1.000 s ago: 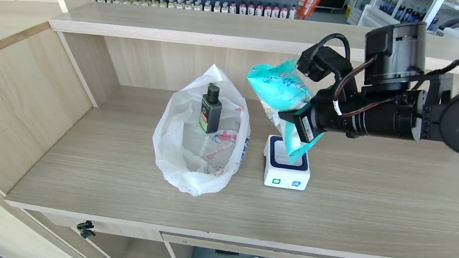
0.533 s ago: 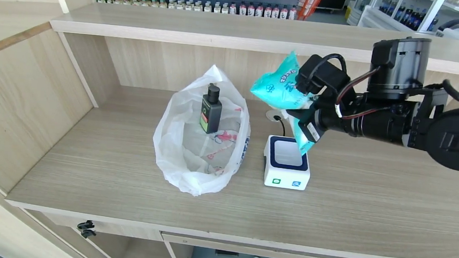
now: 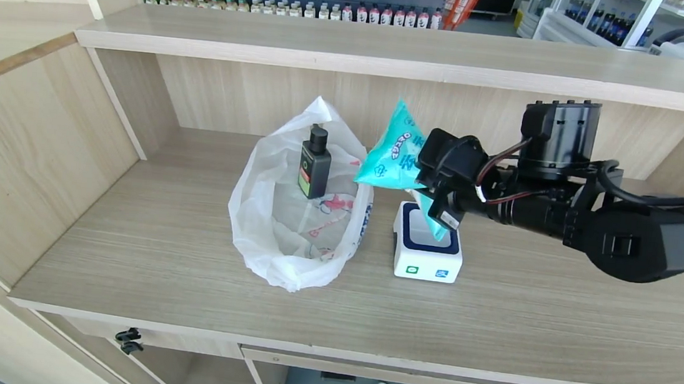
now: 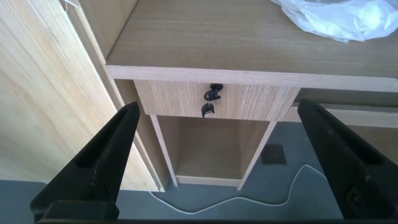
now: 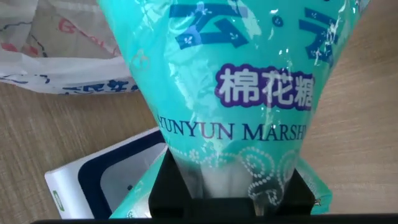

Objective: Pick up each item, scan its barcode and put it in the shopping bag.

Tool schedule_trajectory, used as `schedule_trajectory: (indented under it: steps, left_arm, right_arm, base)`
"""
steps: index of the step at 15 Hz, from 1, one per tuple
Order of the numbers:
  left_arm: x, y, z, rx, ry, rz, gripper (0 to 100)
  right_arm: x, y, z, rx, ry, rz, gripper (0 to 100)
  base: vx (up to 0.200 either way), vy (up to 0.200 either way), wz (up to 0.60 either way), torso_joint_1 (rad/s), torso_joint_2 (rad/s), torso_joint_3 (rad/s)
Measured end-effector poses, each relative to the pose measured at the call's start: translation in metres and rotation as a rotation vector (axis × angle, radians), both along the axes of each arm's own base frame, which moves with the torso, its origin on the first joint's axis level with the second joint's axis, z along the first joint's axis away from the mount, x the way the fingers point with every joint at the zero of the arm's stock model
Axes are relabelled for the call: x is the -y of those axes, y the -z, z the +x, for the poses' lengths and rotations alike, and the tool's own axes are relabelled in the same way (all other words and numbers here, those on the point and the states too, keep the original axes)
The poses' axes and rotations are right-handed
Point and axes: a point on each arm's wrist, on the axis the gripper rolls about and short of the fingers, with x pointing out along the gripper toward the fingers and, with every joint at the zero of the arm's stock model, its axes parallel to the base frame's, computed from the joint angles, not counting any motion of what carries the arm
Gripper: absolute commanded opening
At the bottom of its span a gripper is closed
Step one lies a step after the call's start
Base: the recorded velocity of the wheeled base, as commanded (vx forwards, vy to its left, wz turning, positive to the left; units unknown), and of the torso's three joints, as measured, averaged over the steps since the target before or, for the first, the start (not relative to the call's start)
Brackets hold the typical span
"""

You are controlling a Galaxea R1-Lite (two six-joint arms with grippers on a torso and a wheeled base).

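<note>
1. your teal snack bag [image 3: 393,155] hangs in the air over the scanner [image 3: 427,253], its top tilted toward the shopping bag [image 3: 287,237].
2. your right gripper [image 5: 231,198] is clamped on the snack bag's lower end.
3. the shopping bag lies open on the counter [image 3: 557,300], just beside the scanner, with 1 black bottle [image 3: 314,163] upright inside.
4. your left gripper [image 4: 214,168] is spread wide and holds nothing, low in front of the counter, facing a drawer handle [image 4: 211,101].

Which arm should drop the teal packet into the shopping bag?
Right: right gripper holds the teal packet over the scanner, beside the shopping bag; the left gripper is open, low before the drawer.
</note>
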Motion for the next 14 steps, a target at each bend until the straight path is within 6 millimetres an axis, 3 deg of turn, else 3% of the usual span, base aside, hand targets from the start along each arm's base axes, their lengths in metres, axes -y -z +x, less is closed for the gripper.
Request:
schedule_trajectory:
  steps: [4,14]
  left_arm:
    - [0.0,0.0,0.0,0.0,0.0,0.0,100]
    - [0.0,0.0,0.0,0.0,0.0,0.0,100]
  right_arm:
    - [0.002,0.013,0.001,-0.01,-0.027,-0.026,0]
    - [0.012,0.017,0.009,0.001,-0.062,-0.056,0]
  base:
    - [0.0,0.0,0.0,0.0,0.0,0.0]
    - [0.0,0.0,0.0,0.0,0.0,0.0]
